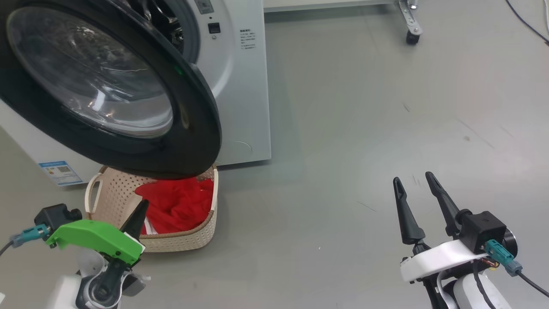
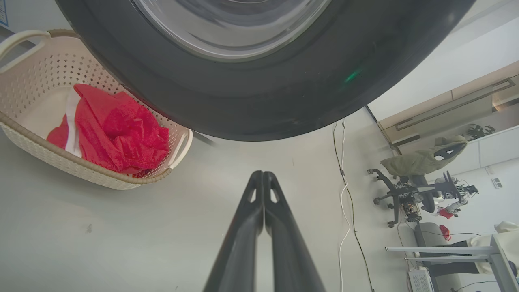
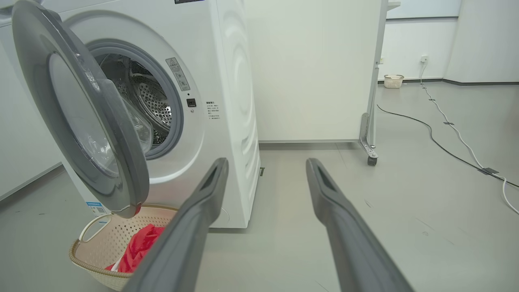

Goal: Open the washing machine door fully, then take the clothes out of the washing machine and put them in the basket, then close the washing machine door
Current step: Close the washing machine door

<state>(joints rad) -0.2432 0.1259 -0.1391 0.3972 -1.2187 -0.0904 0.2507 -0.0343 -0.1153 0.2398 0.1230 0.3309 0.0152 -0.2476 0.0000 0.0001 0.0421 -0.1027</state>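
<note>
Head view: I am seeing the black-rimmed glass washing machine door (image 1: 107, 86) hanging open above the cream perforated plastic basket (image 1: 213, 201), where the bright red fabric clothes (image 1: 180, 206) are lying, perhaps several. Left wrist: the left end effector (image 2: 263, 178) is hovering pinched together, empty. Right wrist: the right end effector (image 3: 266, 162) is gaping empty before the white front-loading washing machine (image 3: 227, 101).

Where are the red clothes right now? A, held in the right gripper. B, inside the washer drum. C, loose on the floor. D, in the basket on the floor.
D: the red clothes lie inside the basket, which sits on the floor under the open door of the washer.
</note>
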